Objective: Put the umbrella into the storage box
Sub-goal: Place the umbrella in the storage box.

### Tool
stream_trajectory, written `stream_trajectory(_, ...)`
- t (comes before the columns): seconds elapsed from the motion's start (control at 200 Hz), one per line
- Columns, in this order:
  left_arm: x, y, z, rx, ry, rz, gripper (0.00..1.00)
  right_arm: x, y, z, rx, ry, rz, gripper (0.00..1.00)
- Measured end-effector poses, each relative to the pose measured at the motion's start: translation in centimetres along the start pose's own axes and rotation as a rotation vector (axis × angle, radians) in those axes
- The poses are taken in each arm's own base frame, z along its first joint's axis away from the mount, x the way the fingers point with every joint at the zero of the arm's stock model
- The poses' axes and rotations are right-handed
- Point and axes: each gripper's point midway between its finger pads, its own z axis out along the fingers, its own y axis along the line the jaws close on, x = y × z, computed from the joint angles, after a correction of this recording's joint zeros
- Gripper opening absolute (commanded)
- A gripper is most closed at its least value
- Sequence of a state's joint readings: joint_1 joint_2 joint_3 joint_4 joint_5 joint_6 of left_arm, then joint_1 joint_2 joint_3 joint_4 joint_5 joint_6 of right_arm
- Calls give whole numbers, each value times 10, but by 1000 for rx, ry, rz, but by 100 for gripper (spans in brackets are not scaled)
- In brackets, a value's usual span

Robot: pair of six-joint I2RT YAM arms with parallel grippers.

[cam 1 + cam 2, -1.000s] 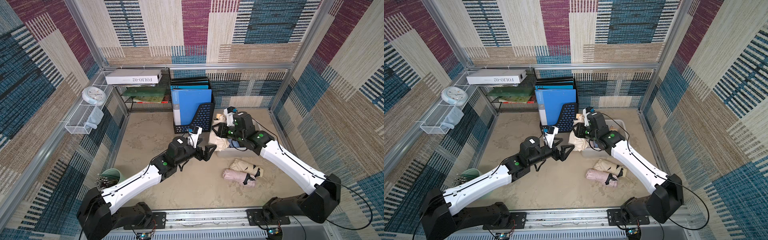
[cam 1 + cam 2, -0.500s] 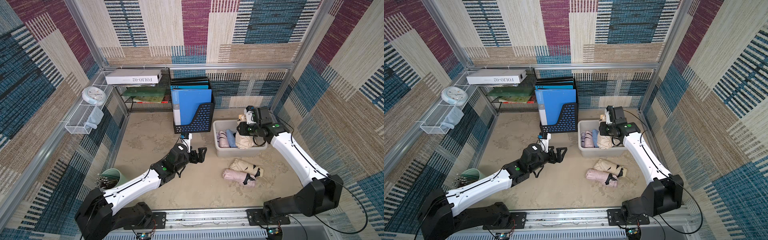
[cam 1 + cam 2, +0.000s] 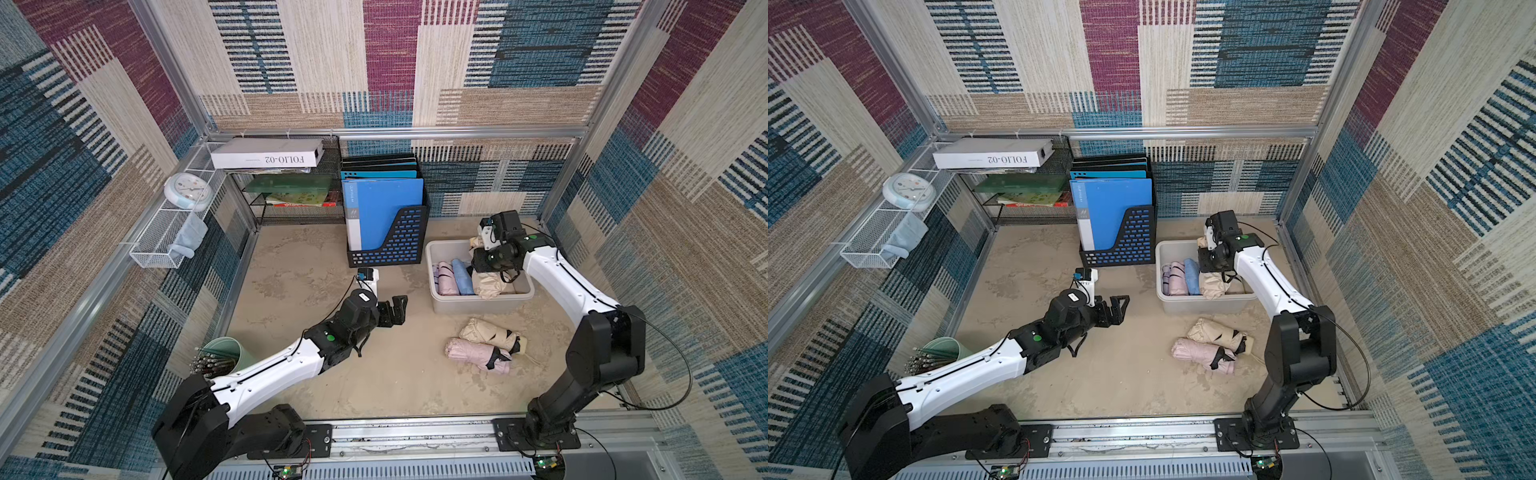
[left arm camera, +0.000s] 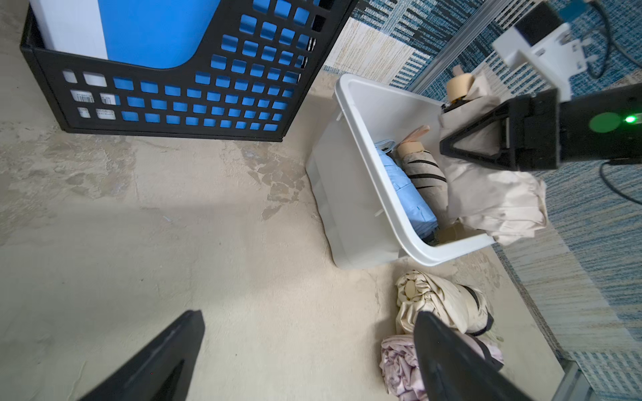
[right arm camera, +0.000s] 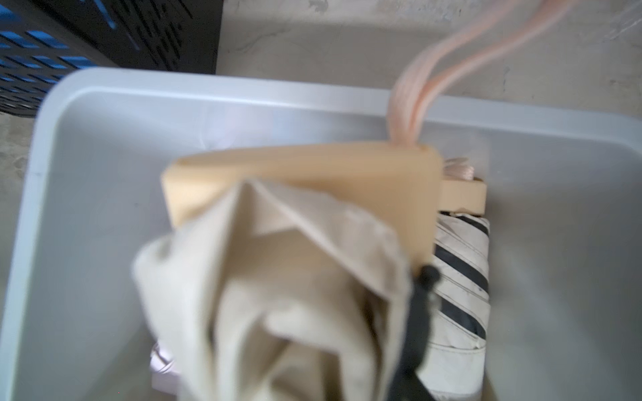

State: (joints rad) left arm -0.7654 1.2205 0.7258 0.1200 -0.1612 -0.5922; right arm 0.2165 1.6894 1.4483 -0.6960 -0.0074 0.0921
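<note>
Now, nearest the robot's base, a pink umbrella (image 3: pixel 471 353) and a cream umbrella (image 3: pixel 488 334) lie touching side by side on the table (image 3: pixel 316 270), close to the right arm. The left hand (image 3: pixel 395 309) hovers further in, fingers spread wide and empty, with bare table between it and that pair. Beyond stands the storage box (image 3: pixel 478 304). Over its right part the right hand (image 3: pixel 480 262) is pinching the held umbrella (image 3: pixel 490 286) about its middle. Its long axis runs front to back, handle toward the far wall, parallel to the striped umbrella (image 4: pixel 422 173) lying lower beside it. Room seems to lie beneath, so lowering and letting go looks like what remains.
</note>
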Motion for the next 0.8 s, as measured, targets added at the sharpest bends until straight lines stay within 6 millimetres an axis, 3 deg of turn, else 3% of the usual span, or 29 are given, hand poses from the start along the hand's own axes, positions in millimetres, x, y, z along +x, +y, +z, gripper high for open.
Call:
stream_trajectory(0.401,3,-8,17,18,28,35,98,10,-6,39,-2,98,-51,36)
stream_trajectory(0.611,0,-16,27,37,40,51,97,16,-12,57,13,122,-57,64)
stream_trajectory(0.796,5,-23,34,64,71,77,94,11,-15,59,28,110,-59,78)
